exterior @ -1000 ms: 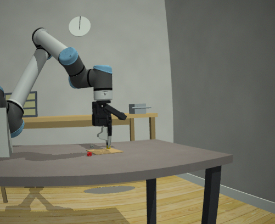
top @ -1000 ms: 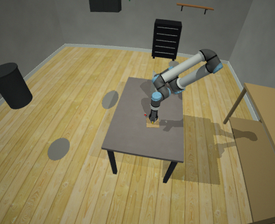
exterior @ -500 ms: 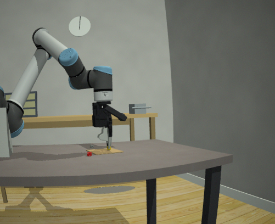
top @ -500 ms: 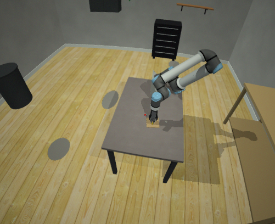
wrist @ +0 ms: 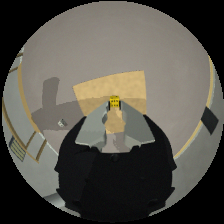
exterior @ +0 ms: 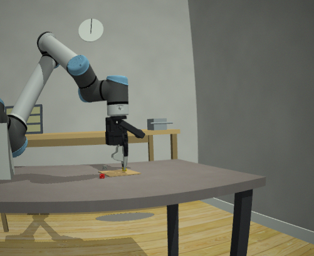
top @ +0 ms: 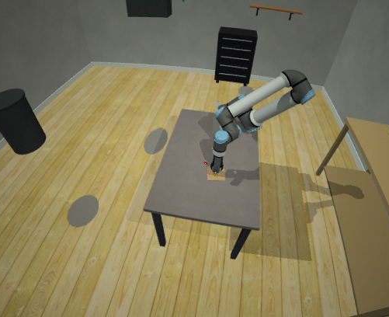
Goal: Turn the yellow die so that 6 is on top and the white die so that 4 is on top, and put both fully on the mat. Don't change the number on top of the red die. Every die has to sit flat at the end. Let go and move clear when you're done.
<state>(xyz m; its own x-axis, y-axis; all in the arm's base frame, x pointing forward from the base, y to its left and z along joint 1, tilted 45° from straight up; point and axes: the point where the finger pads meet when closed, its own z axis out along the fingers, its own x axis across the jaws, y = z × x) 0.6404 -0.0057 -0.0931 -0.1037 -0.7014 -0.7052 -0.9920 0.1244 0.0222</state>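
The gripper (wrist: 114, 106) pinches the yellow die (wrist: 114, 102) between its fingertips, right down at the mat (wrist: 95, 91) beneath it. The red die (exterior: 101, 176) sits beside the mat, just off to the gripper's side on the table (exterior: 174, 185).

the gripper (exterior: 124, 169) points straight down, pinching the yellow die (exterior: 124, 169) at the tan mat (exterior: 132, 172); the red die (exterior: 101, 176) sits just off the mat's edge.

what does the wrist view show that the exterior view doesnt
Only the wrist view shows the yellow die close up, pinched between the fingers, with pips on its visible face, though too small to count. Only the exterior view shows the red die on the table just off the mat's edge. Both show the gripper low over the tan mat.
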